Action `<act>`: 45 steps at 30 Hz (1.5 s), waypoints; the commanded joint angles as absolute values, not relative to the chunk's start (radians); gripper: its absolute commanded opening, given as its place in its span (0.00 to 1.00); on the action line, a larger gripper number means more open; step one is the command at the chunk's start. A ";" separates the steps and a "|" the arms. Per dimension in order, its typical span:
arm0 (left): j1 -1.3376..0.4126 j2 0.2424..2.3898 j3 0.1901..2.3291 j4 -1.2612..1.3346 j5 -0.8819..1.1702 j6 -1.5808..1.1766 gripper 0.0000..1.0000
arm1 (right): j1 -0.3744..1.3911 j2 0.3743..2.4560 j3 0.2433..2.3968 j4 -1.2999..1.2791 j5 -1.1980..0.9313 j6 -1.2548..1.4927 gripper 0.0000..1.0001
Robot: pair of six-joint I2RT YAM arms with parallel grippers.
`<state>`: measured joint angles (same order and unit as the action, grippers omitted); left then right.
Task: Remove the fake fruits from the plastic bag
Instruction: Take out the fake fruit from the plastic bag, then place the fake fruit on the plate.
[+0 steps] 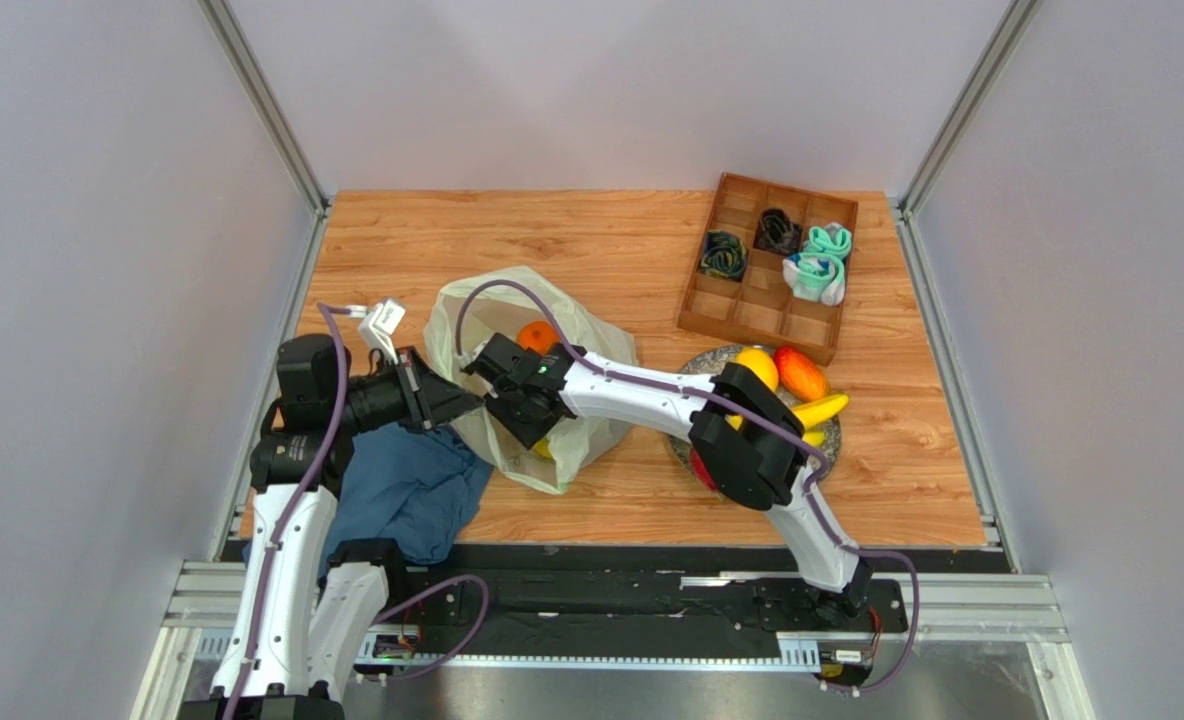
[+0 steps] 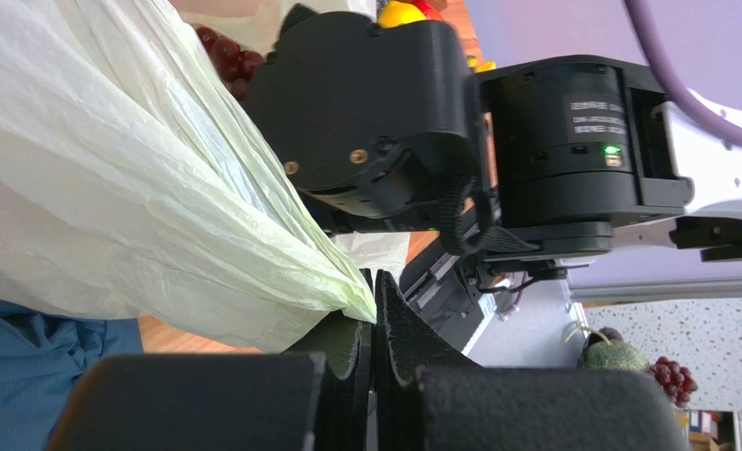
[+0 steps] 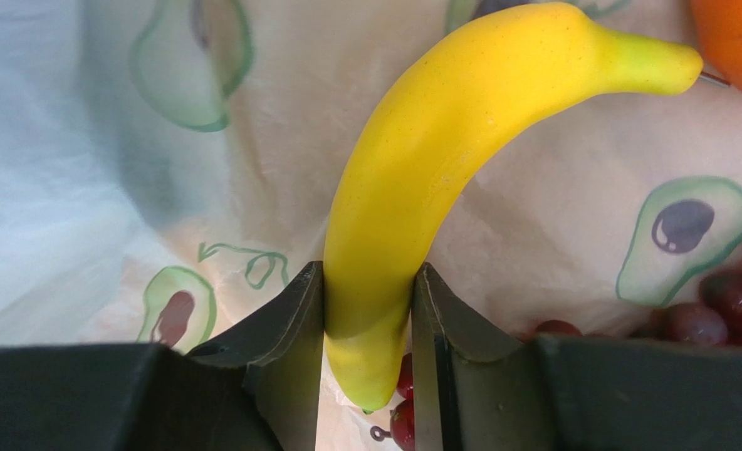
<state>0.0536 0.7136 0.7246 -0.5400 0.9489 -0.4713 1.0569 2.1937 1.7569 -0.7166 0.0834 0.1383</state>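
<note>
- Yellow plastic banana (image 3: 441, 169) is gripped between the right fingers (image 3: 290, 329). Both pads press on its lower part near the blunt end, and the stalk end curves up and away.
- These fingers stand only as far apart as the banana is thick, and they are inside the plastic bag (image 1: 471, 323).
- The bag lies left of the counter's (image 1: 613, 240) middle, nearer the near edge. It is pale, crinkled film printed with green avocado marks.
- The left fingers (image 2: 412, 334) are pinched fully together on a bunched fold of the bag's edge. The thin film is squeezed between the pads and stretches taut from the pinch.
- Dark purple grapes (image 3: 714, 301) lie in the bag beside and below the banana.
- An orange (image 3: 737, 38) lies in the bag just past the banana's stalk end.
- A speckled plate (image 1: 833, 435) sits toward the right of the near edge, partly under the right arm. On it are a yellow round fruit (image 1: 756, 368), an orange-red fruit (image 1: 801, 372) and a second banana (image 1: 824, 408).
- A blue cloth (image 1: 403, 488) lies at the near left corner, touching the bag and partly under the left arm.
- A wooden compartment tray (image 1: 733, 308) at the far right corner holds rolled socks (image 1: 816, 270).
</note>
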 commanded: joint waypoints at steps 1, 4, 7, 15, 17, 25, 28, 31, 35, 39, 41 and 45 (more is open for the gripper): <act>0.049 0.716 0.759 -0.540 0.927 -0.439 0.00 | 1.058 2.048 1.819 -0.706 0.031 0.003 0.06; 0.051 0.718 0.773 -0.538 0.910 -0.425 0.00 | 1.045 1.913 1.813 -0.739 -0.027 -0.072 0.05; 0.051 0.718 0.785 -0.519 0.887 -0.419 0.00 | 1.006 1.786 1.787 -0.788 -0.174 -0.118 0.05; 0.052 0.771 0.827 -0.451 0.864 -0.428 0.00 | 0.882 1.482 1.617 -0.805 -0.485 -0.252 0.06; 0.057 0.782 0.844 -0.445 0.862 -0.426 0.00 | 0.791 1.415 1.615 -0.813 -0.469 -0.215 0.06; 0.060 0.815 0.854 -0.436 0.870 -0.433 0.00 | 0.455 1.165 1.347 -0.965 -0.282 -0.521 0.09; 0.061 0.818 0.844 -0.428 0.868 -0.437 0.00 | 0.413 1.082 1.208 -1.015 -0.229 -0.705 0.13; 0.061 0.816 0.830 -0.414 0.865 -0.445 0.00 | 0.396 1.034 1.123 -1.026 -0.213 -0.823 0.14; 0.060 0.815 0.815 -0.403 0.865 -0.453 0.00 | 0.394 1.052 1.094 -1.039 -0.233 -0.891 0.14; 0.061 0.804 0.802 -0.403 0.865 -0.456 0.00 | 0.396 1.117 1.091 -1.014 -0.236 -0.951 0.14; 0.061 0.796 0.798 -0.411 0.867 -0.453 0.00 | 0.397 1.164 1.097 -1.000 -0.251 -0.968 0.14; 0.075 0.775 0.792 -0.433 0.864 -0.439 0.00 | 0.402 1.250 1.126 -0.992 -0.273 -0.957 0.14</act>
<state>0.0620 0.8062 0.7963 -0.4454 0.8612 -0.4477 0.3977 1.1915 1.0931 -1.0348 -0.2436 -0.9161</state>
